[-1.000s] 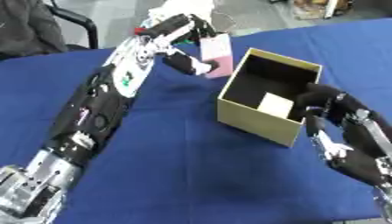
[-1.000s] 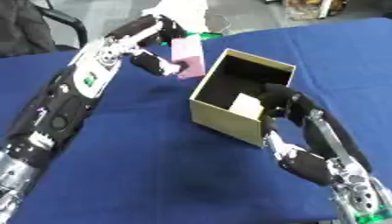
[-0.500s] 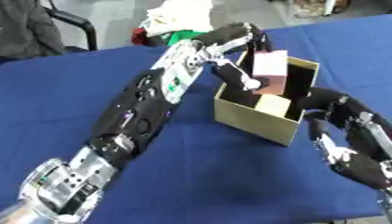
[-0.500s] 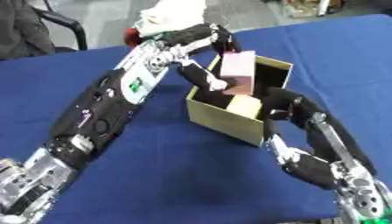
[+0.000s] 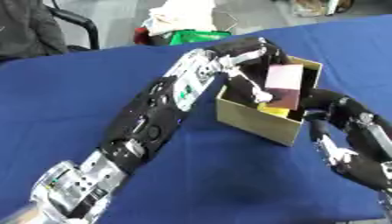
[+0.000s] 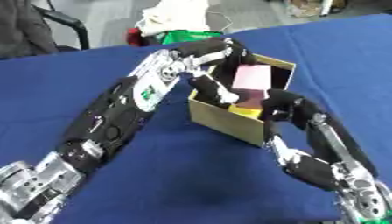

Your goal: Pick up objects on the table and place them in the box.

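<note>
the left hand is holding a pink block over the box.

the left arm is reaching far across the blue desk [image 5: 92, 100] from the low left corner, bent at the wrist so the left hand [image 5: 249, 65] is reaching sideways over the open top of the box [image 5: 257, 120]. its fingers and thumb are curling round the pink block [image 5: 283, 78], which is sitting partly inside the box, with a darker part below. something yellow [image 5: 274, 110] is lying in the box under it. the right hand [image 6: 279, 107] is coming in from the low right side and is resting against the near right side of the box, but i cannot tell if its fingers are apart or together. past the desk, a white and green heap [image 5: 187, 24] is lying, and a dark chair [image 5: 46, 26] is standing at the top left.
</note>
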You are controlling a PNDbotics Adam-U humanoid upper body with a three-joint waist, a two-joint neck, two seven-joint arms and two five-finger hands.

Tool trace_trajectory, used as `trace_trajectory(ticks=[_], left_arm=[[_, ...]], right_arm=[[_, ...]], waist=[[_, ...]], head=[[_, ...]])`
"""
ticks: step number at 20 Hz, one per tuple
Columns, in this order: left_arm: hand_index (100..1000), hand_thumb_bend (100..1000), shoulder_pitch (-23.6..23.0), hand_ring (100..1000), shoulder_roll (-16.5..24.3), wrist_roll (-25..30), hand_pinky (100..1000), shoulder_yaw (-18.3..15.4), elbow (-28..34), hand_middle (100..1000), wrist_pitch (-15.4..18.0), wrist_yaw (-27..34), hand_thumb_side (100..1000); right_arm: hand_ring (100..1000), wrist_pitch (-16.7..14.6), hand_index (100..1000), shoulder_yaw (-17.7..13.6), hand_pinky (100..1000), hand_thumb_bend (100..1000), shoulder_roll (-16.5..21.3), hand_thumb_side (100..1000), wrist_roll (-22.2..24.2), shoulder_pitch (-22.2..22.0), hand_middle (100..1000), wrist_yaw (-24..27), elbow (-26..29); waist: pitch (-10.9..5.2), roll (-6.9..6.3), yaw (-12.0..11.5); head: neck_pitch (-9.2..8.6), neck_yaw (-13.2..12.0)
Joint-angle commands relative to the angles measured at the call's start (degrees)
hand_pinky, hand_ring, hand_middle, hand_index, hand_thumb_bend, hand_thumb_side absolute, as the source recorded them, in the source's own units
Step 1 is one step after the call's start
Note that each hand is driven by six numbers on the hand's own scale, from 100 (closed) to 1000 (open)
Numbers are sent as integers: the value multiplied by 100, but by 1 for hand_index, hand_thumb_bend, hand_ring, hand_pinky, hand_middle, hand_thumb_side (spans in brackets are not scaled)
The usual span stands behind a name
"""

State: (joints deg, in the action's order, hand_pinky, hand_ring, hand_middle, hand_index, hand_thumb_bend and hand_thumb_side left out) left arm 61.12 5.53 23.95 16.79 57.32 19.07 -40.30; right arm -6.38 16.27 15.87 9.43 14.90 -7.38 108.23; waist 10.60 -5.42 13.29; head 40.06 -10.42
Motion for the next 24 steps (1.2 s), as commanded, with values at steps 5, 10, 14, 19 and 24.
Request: trace_trajectory(ticks=[5,10,14,19,24], left_arm=[[880,534,74,732,107,201,746,-35,236,752,80,154,430],[869,506,-52,711,509,-149,732,-173,957,720,-143,654,428],[862,486,-488,705,1118,-546,721,-358,2004,709,-515,1350,401],[858,449,-1637,705,1701,-934,707,-729,3419,704,-921,2247,397],[853,427,-2878,701,1799,-1447,687,-1125,4429,697,-1137,2831,404]], right_arm=[[801,-11,902,-15,735,100,9,431,14,62,742,41,55],[801,1,905,-74,735,100,23,432,-57,20,742,38,58],[801,7,906,-160,735,100,32,432,-146,-18,742,10,59],[800,20,908,-310,736,100,53,430,-307,-36,743,-26,98],[800,38,908,-420,736,100,61,431,-434,-51,743,-64,136]], waist=[[-94,51,-54],[-133,73,-170],[-160,90,-328],[-149,121,-535],[-102,155,-711]], head=[[-57,22],[-37,112],[-10,210],[-15,271],[3,293]])
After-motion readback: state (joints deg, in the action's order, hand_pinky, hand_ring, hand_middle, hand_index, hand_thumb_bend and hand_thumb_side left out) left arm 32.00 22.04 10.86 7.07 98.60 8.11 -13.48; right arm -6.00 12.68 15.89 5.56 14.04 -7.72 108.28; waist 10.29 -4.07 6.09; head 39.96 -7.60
